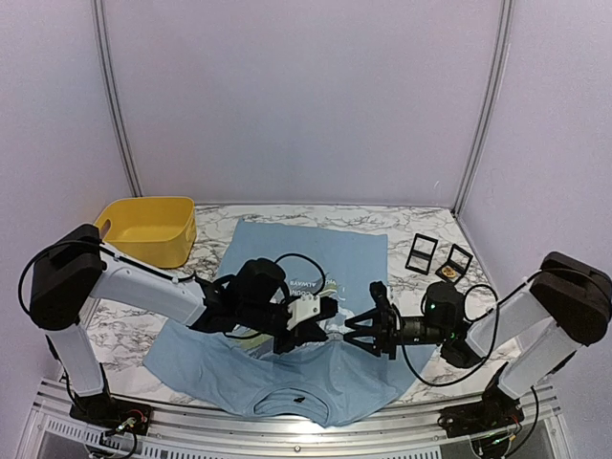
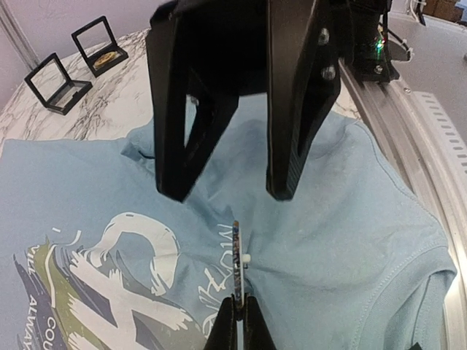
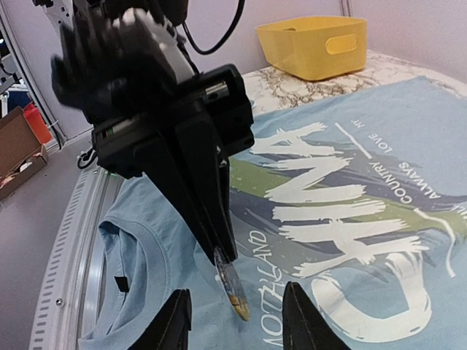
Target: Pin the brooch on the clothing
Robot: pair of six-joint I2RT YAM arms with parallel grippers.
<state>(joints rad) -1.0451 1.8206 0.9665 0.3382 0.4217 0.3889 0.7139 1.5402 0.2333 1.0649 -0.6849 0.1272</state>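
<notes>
1. The top view shows the whole layout. A light blue T-shirt with white CHINA lettering (image 1: 287,247) lies spread on the marbled counter (image 1: 411,222). Both arms meet over its chest print, near the collar.
2. Only the wrist views show the small, thin, gold-tinged brooch (image 3: 235,295). It is too small to make out from above.
3. The right wrist view shows the left gripper (image 3: 222,257) closed on the brooch. The brooch juts from its fingertips just above the fabric beside the lettering.
4. The left wrist view shows the brooch edge-on, with a small white stub on its side. I cannot tell if it touches the cloth.
5. The same view shows the right gripper (image 2: 228,195) facing it. Its jaws stand apart and hold nothing.
6. A yellow plastic bin (image 1: 153,247) sits at the counter's far left corner, to the left of the T-shirt's hem.
7. Two black hinged display cases (image 2: 55,86) stand open at the far right. One case holds a round gold piece (image 2: 107,55).
</notes>
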